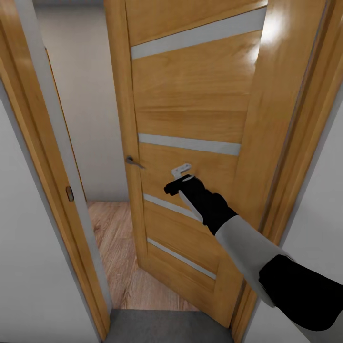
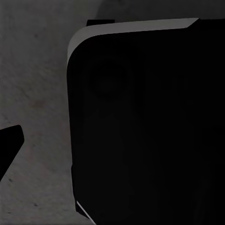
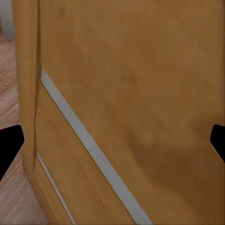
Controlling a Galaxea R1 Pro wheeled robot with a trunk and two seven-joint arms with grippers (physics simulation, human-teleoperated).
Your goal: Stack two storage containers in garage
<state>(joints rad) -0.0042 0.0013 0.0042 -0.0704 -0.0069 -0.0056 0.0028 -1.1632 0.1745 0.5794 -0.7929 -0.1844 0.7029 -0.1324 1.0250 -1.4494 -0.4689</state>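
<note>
Robot at a half-open wooden door [image 1: 190,109], right hand [image 1: 183,183] up against the door face; no bins in sight.

Right hand's fingers are spread w/ bare door panel between them in the wrist view, nothing held. Left hand: wrist cam looks at dark grey floor [image 2: 33,93] and a black body part, so its opening can't be told. Likely step: push the door wider to get thru. Best to press flat on the panel near the free edge by the lever handle [image 1: 135,162], keep the arm clear of the frame [image 1: 43,157], then roll the base onto the wood plank floor [image 1: 114,238] beyond, prob. toward the living room.
</note>
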